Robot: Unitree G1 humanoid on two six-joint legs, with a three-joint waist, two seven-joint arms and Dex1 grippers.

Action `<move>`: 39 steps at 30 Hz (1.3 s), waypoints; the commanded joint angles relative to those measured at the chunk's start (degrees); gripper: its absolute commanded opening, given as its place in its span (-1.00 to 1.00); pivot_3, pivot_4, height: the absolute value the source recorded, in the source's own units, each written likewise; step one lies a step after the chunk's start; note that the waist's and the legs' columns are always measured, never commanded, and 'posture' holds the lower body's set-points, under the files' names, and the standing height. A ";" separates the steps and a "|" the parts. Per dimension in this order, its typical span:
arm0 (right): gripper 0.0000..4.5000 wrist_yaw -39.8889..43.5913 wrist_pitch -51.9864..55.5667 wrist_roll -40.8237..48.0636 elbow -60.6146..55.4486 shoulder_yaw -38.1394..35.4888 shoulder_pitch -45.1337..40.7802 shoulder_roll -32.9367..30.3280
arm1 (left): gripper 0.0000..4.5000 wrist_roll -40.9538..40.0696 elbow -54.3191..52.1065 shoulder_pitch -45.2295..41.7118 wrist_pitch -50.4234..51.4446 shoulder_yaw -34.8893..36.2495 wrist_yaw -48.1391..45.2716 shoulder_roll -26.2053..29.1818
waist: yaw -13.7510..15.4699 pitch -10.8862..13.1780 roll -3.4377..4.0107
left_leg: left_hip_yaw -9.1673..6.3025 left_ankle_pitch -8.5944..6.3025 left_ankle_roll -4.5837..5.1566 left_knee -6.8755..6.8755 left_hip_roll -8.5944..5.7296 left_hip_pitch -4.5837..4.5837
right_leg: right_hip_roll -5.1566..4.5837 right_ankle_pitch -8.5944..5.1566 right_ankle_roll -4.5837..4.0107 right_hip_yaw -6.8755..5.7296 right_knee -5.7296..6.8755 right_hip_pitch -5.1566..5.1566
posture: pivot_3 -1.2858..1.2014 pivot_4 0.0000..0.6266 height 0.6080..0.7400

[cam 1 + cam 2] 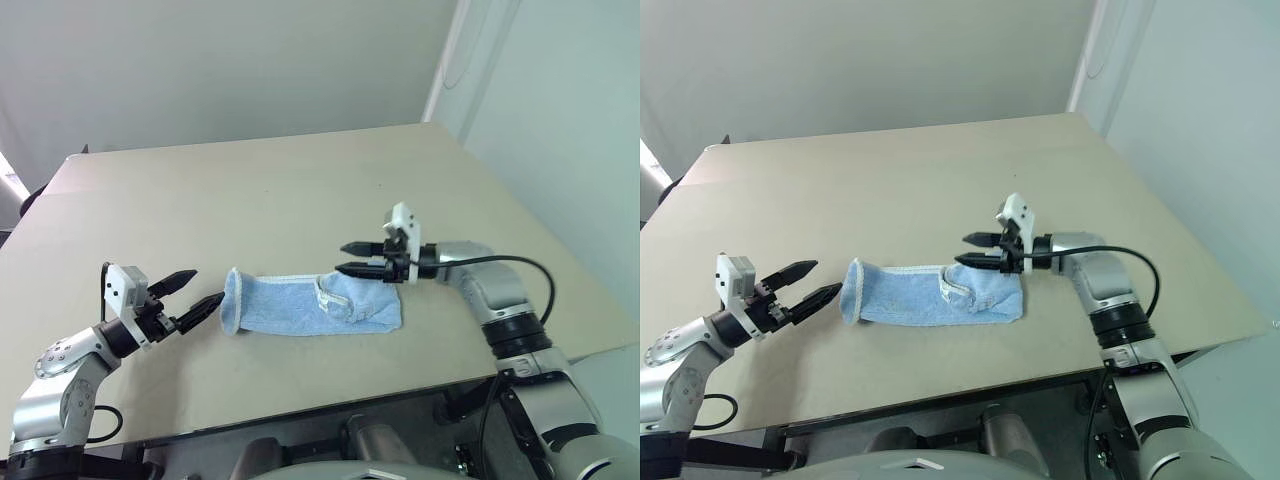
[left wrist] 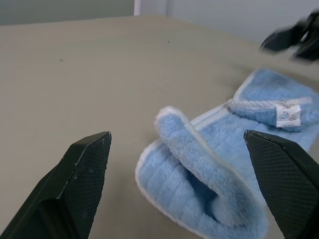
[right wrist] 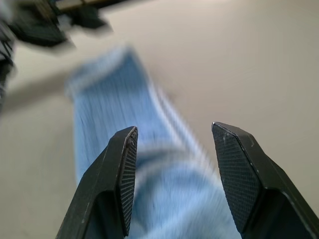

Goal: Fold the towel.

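Observation:
The towel (image 1: 312, 305), light blue terry with white edging, lies folded into a long strip near the table's front edge. Its left end curls up in a loop, and a white tag (image 2: 288, 114) shows on the folded-over right part. My left gripper (image 1: 198, 292) hovers open just left of the towel's curled end, holding nothing. My right gripper (image 1: 352, 258) stands open just above the towel's right half, pointing left, with nothing between its fingers (image 3: 123, 169).
The beige table (image 1: 270, 190) stretches far behind the towel. Its front edge runs close below the towel, and its right edge lies beyond my right arm. A white wall rises behind the table.

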 commanded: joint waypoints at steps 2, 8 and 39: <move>0.09 -4.67 -7.51 -7.59 6.59 3.95 0.33 2.60 | 1.00 -1.63 -3.96 1.60 3.75 0.65 0.24 1.72 | 0.01 0.01 0.03 | 0.01 0.00 0.00 -0.01 -0.02 -0.02 | -0.05 0.00 0.00 0.00 0.00 -0.03 | 0.03 -1.00 1.00; 0.09 -9.91 -8.34 -7.96 10.16 0.80 -1.45 6.10 | 1.00 -1.43 -7.48 3.06 12.09 -3.25 3.79 1.53 | -0.15 -0.07 -0.09 | 0.05 0.00 0.00 0.00 -0.02 0.13 | -0.08 -0.03 -0.07 0.05 0.02 0.34 | 0.03 -1.00 1.00; 0.10 -15.35 -8.11 -7.64 9.74 -2.79 -2.91 6.96 | 0.73 -12.86 6.65 -12.15 45.08 0.76 19.64 -4.82 | -0.09 -0.20 0.42 | -0.17 0.04 -0.05 0.08 -0.08 0.85 | 0.10 -0.05 -0.09 0.05 0.25 0.78 | 0.03 -1.00 1.00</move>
